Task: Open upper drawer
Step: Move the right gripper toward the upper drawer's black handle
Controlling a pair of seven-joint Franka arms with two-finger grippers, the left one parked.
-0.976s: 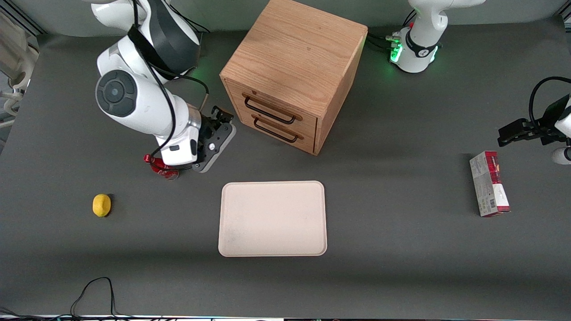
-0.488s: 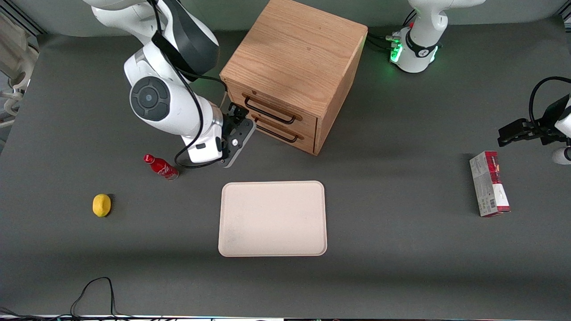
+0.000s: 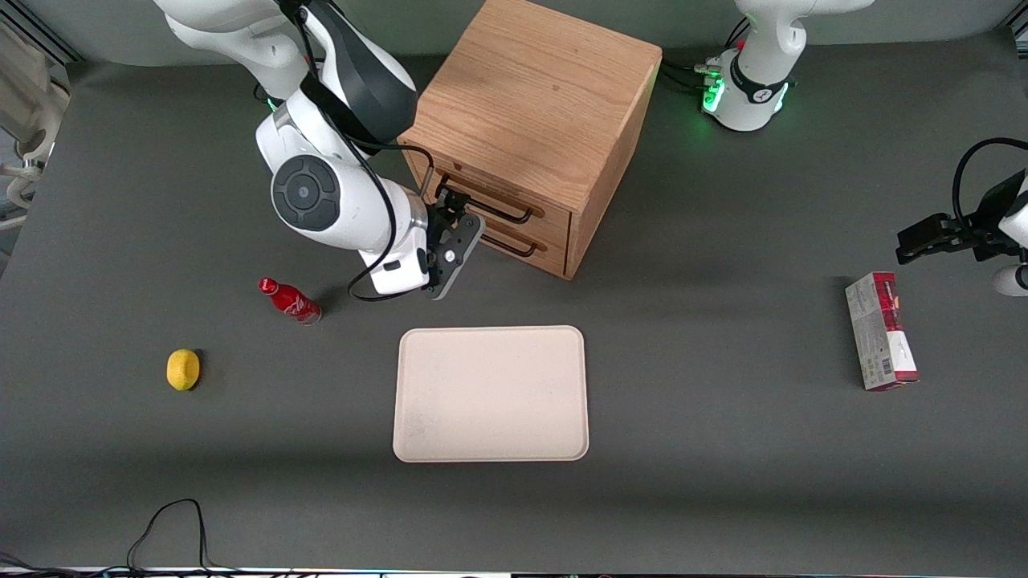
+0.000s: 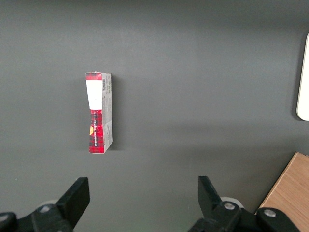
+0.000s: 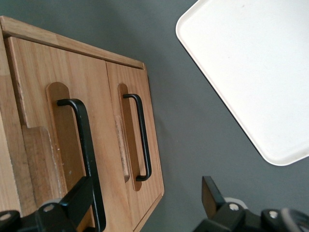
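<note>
Front view shows a dark grey table (image 3: pixel 723 449) with a matte surface, and a pale wall strip along its farther edge. An oak cabinet (image 3: pixel 534 120) stands on the table, turned at an angle, and the upper drawer (image 3: pixel 546 210) is in its front face, above the lower drawer (image 3: pixel 540 241); it looks closed, flush with the cabinet front. The hand (image 3: pixel 451 210) of the working arm is directly in front of this drawer, at the end of its black wire handle (image 3: pixel 502 210) toward the working arm. In the right wrist view the fingers (image 5: pixel 72 205) are apart, one finger beside the upper handle (image 5: pixel 84 154), and I cannot tell if it touches the bar. A cream tray (image 3: pixel 491 393) lies nearer to the front camera than the cabinet. A small red bottle (image 3: pixel 289 300) lies toward the working arm's end of the table, and a yellow lemon (image 3: pixel 183 369) is near it, closer to the camera. Toward the parked arm's end lies a red and white carton (image 3: pixel 881 330); it carries a barcode label, but its writing is too small to read. A black cable (image 3: pixel 173 522) loops at the near edge.
</note>
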